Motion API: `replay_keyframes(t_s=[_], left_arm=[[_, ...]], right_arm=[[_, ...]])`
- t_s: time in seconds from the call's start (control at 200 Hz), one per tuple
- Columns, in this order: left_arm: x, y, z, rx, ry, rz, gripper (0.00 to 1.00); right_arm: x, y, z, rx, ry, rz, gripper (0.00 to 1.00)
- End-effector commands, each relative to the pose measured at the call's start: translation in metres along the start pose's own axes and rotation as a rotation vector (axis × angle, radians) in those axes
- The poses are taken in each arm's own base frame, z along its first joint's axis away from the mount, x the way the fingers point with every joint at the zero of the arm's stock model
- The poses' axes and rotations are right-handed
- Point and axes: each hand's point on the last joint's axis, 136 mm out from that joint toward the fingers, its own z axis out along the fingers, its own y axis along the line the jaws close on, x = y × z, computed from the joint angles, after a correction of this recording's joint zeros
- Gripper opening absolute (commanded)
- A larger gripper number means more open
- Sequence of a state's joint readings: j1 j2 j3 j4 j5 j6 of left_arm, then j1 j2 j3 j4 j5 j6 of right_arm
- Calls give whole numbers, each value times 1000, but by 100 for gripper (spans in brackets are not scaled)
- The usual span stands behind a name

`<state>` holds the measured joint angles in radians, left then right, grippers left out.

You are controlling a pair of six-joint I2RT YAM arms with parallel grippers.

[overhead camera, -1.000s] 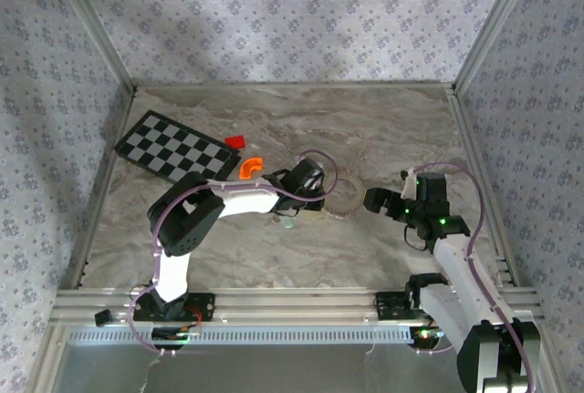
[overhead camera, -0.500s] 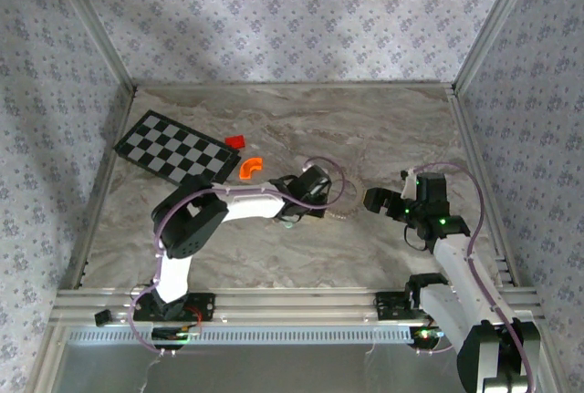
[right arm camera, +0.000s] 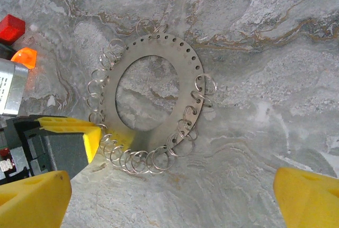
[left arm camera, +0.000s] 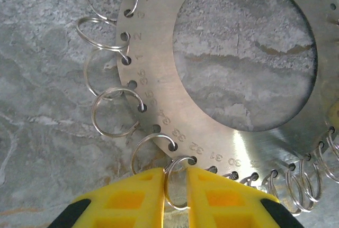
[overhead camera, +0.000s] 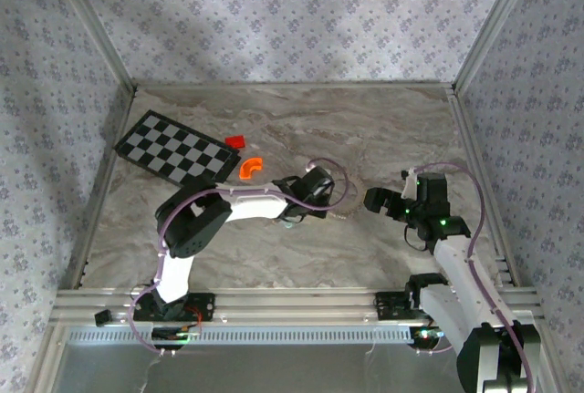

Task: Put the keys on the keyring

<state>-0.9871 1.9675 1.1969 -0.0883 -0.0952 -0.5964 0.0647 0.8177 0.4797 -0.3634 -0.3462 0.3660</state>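
My left tool [left arm camera: 176, 184] is slightly open around one little wire loop [left arm camera: 177, 163] that hangs from the rim of the keyring [left arm camera: 153, 53]. The keyring is a flat metal ring with a big hole and many small loops round its edge. It lies flat in the middle of the table [overhead camera: 383, 129], between my two tools. My right tool [right arm camera: 170, 199] hangs over it with its fingers wide apart, holding nothing. An orange bit [right arm camera: 24, 57] and a red block [right arm camera: 11, 27] lie off to one side.
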Motion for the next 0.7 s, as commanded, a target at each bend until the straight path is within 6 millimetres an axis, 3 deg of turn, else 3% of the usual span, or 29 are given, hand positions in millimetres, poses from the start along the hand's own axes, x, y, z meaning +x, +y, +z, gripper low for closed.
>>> replay_keyframes(t_s=[0.0,0.26,0.695], left_arm=[[-3,-2,1,53,-18,-29,18],[-4,-2,4,59,-20,-45,16],[-6,-3,0,73,-27,-48,5]], right_arm=[[-4,4,-5,-11,-11,-19,100],[-4,4,-6,-11,-15,-22,100],[-5,3,-6,-4,-13,-28,100]])
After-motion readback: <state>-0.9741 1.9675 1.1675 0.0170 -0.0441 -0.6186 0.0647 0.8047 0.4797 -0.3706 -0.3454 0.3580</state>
